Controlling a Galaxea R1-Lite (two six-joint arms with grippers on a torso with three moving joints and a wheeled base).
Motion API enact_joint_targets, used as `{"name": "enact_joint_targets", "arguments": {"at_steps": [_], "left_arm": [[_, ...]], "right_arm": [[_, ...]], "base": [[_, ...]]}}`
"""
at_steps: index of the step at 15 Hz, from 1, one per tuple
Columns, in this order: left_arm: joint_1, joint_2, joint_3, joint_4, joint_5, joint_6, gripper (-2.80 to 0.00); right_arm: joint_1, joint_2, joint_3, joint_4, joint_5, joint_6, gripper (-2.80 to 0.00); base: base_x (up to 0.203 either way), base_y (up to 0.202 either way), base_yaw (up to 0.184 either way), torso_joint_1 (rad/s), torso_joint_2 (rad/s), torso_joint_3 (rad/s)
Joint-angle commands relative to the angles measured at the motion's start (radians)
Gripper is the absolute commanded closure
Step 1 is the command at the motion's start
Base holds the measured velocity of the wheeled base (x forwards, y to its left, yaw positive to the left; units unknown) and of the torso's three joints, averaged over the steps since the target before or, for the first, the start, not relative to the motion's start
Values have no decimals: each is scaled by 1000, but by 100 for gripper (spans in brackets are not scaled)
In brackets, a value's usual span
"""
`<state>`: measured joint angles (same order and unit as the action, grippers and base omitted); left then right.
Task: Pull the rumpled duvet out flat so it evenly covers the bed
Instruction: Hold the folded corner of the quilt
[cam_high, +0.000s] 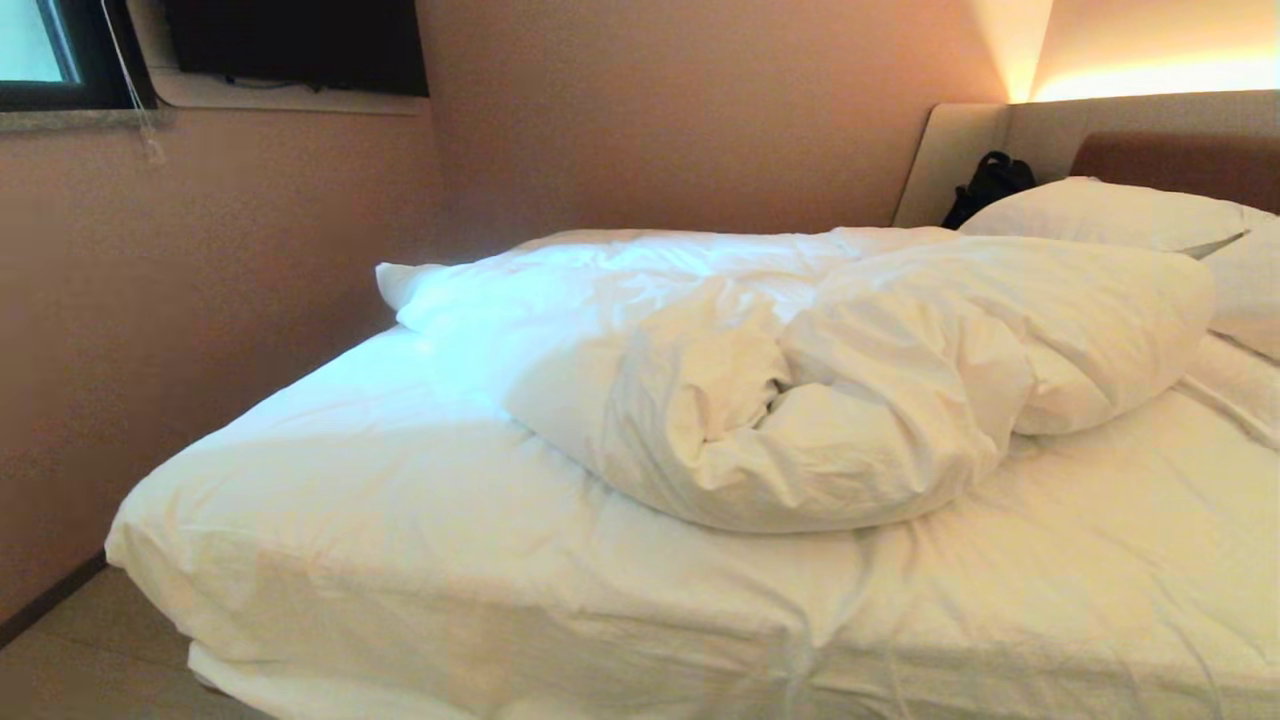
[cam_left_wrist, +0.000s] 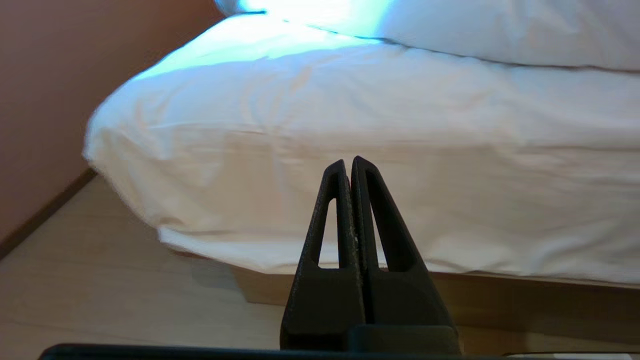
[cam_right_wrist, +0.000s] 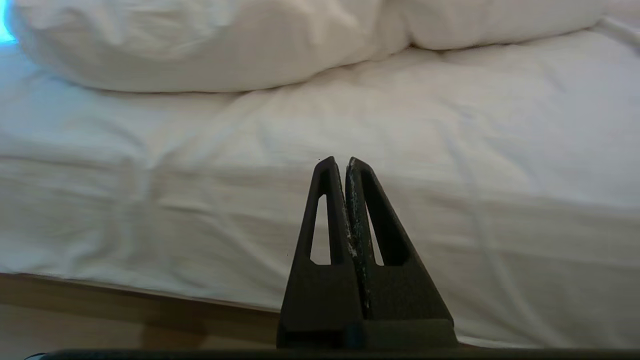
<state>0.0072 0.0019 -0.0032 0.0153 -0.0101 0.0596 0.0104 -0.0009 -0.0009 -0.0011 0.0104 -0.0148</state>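
Lying bunched mid-bed: duvet (cam_high: 800, 370) | bed (cam_high: 400, 560) near edge bare | left tool (cam_left_wrist: 349, 161), right tool (cam_right_wrist: 341, 161) together, off mattress

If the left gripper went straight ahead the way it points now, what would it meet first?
Most likely the sheeted side of the bed: the shut left gripper points level at it near a corner. The gap between them is unclear.

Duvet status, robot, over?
Left claw and right claw shut, empty, short of the bed. Duvet bunched mid-bed. Nothing in the way.
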Motion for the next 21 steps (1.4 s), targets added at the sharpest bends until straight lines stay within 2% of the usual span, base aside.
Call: {"name": "enact_joint_targets", "arguments": {"at_steps": [1, 6, 10, 14, 19, 21], "left_arm": [[-1, 0, 0, 0, 1, 0, 0], [0, 0, 0, 2, -4, 4, 0], [0, 1, 0, 8, -4, 37, 0], [0, 1, 0, 5, -5, 39, 0], [0, 0, 0, 9, -5, 44, 0], [0, 0, 0, 8, -4, 43, 0]], "right_arm": [[0, 1, -1, 0, 0, -1, 0], [0, 1, 1, 0, 0, -1, 0], [0, 1, 1, 0, 0, -1, 0], [0, 1, -1, 0, 2, -1, 0], [0, 1, -1, 0, 2, -1, 0], [0, 1, -1, 1, 0, -1, 0]], "base": [[0, -193, -2, 2, 6, 2], [0, -193, -1, 3, 2, 3], [0, -165, -1, 2, 0, 7], [0, 0, 0, 0, 0, 0], [-184, -1, 2, -1, 1, -1], [0, 0, 0, 0, 0, 0]]}}
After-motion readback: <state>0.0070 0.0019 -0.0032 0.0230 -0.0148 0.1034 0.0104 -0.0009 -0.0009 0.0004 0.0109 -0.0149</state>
